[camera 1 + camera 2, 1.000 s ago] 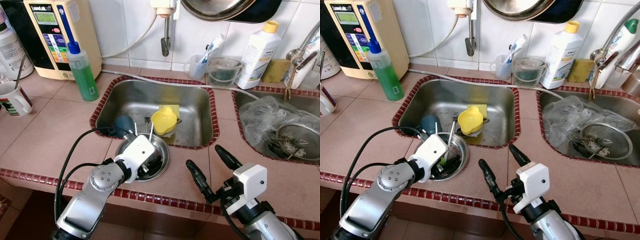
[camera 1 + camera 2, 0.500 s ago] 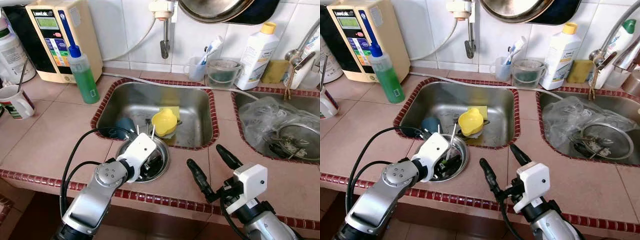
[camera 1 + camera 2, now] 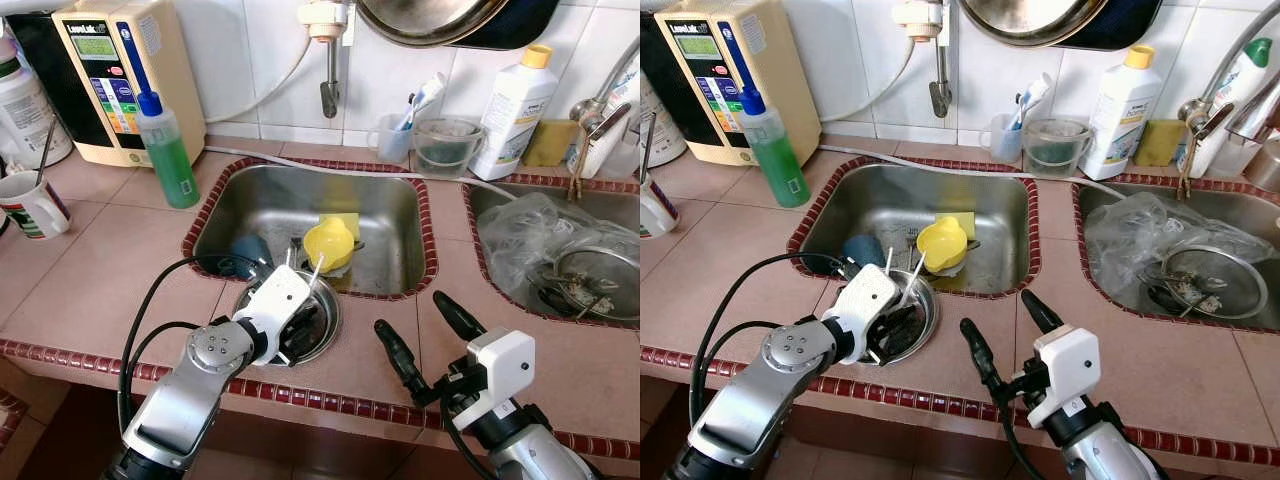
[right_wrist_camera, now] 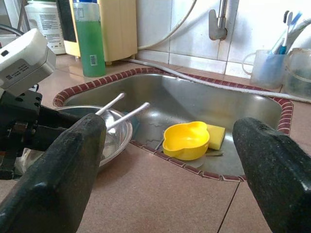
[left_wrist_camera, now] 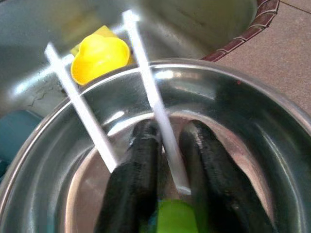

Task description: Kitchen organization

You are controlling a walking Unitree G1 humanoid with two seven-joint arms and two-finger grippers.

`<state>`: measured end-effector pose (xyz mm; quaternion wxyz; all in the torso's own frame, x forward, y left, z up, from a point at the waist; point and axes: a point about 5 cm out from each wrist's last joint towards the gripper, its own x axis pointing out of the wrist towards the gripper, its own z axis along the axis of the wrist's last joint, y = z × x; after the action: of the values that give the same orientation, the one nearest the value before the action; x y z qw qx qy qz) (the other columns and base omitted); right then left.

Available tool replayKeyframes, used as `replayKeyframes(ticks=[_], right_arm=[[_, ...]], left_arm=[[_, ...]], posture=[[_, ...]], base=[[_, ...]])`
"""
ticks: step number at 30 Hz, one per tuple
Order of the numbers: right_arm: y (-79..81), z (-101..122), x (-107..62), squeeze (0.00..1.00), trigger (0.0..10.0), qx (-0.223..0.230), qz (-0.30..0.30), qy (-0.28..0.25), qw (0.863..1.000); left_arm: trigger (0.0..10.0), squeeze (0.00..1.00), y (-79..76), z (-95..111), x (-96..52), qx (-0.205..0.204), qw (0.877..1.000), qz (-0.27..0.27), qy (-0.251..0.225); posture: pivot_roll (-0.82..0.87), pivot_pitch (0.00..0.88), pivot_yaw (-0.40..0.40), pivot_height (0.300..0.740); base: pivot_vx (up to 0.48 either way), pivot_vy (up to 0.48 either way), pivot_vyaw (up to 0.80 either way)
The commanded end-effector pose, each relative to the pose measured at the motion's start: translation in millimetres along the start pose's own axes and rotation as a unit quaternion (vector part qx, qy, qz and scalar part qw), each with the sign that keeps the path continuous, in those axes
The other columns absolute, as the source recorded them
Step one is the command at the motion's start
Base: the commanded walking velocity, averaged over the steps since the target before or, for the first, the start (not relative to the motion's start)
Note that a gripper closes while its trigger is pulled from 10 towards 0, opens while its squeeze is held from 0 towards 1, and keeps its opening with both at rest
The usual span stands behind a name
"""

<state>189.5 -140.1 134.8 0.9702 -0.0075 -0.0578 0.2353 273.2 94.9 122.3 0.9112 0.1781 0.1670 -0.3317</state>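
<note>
Steel bowl [image 3: 318, 330] sits on the counter's [image 3: 110, 270] edge by the sink [image 3: 380, 215]. Inside it, the left gripper [image 5: 167, 194] clenches one white stick [image 5: 150, 97] with a green end. Beside it, the right gripper [image 3: 418, 335] hovers spread and empty.

A shiny steel bowl [image 3: 318, 322] is sitting on the pink tiled worktop [image 3: 120, 260], right at the near rim of the sink [image 3: 390, 235]. Two thin white sticks [image 5: 150, 99] are leaning out of it, tilting up toward the sink, with something green [image 5: 176, 217] at their lower end. The left claw [image 5: 167, 182] is reaching into the bowl, its black fingers [image 5: 133, 179] closing on one stick while the other stick is lying just beside them.
</note>
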Motion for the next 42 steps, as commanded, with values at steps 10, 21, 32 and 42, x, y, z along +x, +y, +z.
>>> replayKeyframes(ticks=[10, 21, 32, 42], right_arm=[[-3.1, 2.8, -0.7, 0.00, 10.0, -0.006, -0.007, -0.002, 1.000], [-4.0, 4.2, 1.6, 0.00, 10.0, 0.002, -0.002, -0.006, 1.000], [1.5, 2.8, 3.8, 0.00, 10.0, 0.027, 0.043, 0.005, 0.999], [-2.5, 8.0, 8.4, 0.00, 10.0, 0.043, 0.053, -0.003, 0.998]], left_arm=[[0.0, 0.00, -3.5, -6.2, 0.3, -0.010, 1.000, -0.013, 0.020], [0.0, 0.00, 9.5, 2.2, -2.6, -0.042, 0.999, -0.010, -0.004], [0.0, 0.00, 40.4, 26.2, -11.5, -0.059, 0.996, -0.004, -0.063], [10.0, 0.00, 58.6, 49.0, -10.9, -0.044, 0.990, 0.037, -0.132]], posture=[[-0.14, 0.079, 0.052, 0.740], [-0.14, 0.077, 0.047, 0.740], [-0.12, 0.069, 0.035, 0.740], [-0.13, 0.038, 0.022, 0.740]], base=[[0.000, 0.000, 0.00], [0.000, 0.000, 0.00], [0.000, 0.000, 0.00], [0.000, 0.000, 0.00]])
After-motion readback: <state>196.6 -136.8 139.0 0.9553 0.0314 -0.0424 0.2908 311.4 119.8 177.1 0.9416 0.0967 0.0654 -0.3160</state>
